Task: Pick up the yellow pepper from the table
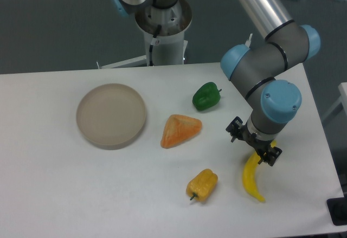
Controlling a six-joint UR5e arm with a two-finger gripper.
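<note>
The yellow pepper [202,184] is small, blocky and yellow-orange, and lies on its side on the white table [81,189] near the front, with its dark stem pointing to the front left. My gripper [255,143] hangs below the grey and blue wrist, to the right of the pepper and a little behind it, over the top end of a banana. Its fingers show below the wrist, and they are open. Nothing shows in its hold.
A long yellow banana [252,178] lies right of the pepper, under the gripper. An orange triangular wedge [180,130] and a green pepper [206,96] lie behind it. A round beige plate [111,115] sits at the left. The arm's base [162,26] stands at the back edge.
</note>
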